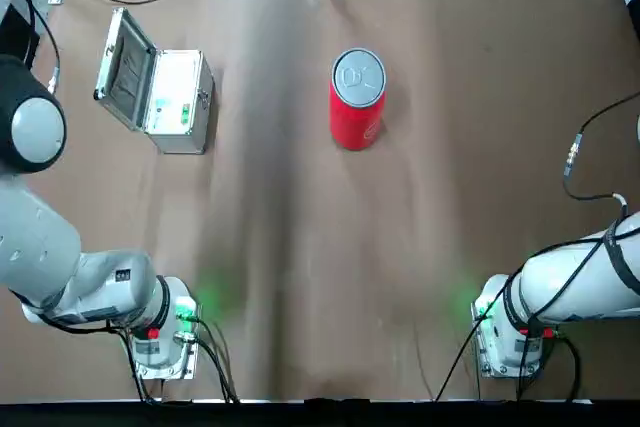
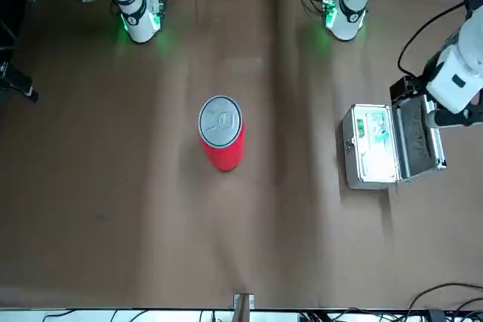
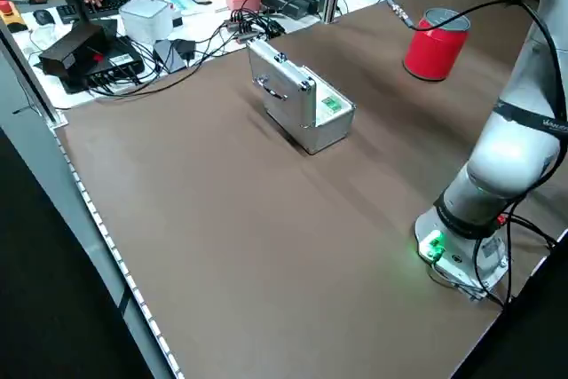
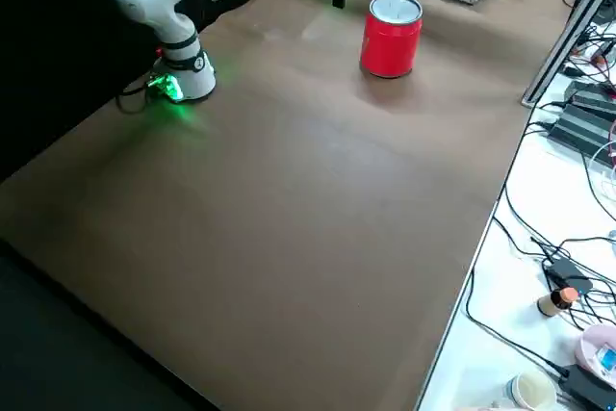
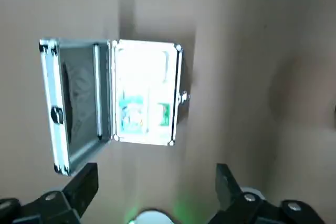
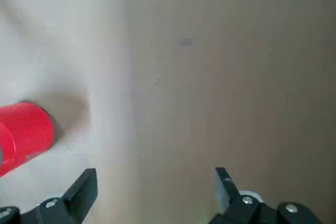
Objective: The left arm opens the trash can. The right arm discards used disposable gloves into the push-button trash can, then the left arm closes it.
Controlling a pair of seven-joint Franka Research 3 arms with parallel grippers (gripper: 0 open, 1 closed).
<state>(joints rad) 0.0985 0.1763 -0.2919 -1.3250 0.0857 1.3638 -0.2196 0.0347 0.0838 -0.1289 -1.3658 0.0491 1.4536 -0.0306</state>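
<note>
Brown covering spreads over one table (image 1: pixel 270 247), which carries one red bin (image 1: pixel 357 112) and one hinged silver case (image 1: pixel 181 102). Two robot arms reach in from the near edge, each with one gripper. The bin stands upright a little right of the middle, nearer the far edge, its single grey lid (image 1: pixel 359 77) shut. The case lies open near the far left corner. Above that part of the table hangs the left gripper (image 5: pixel 157 174), its two fingers apart; the right gripper (image 6: pixel 157 177) is to the right of the bin, its two fingers also apart. The left wrist view shows the case's grey lining (image 5: pixel 81 95), which the left side view hides, though that one shows its carrying handle (image 3: pixel 272 89). One white cup (image 4: pixel 532 391) appears beyond the far edge in the right side view, outside the top view.
</note>
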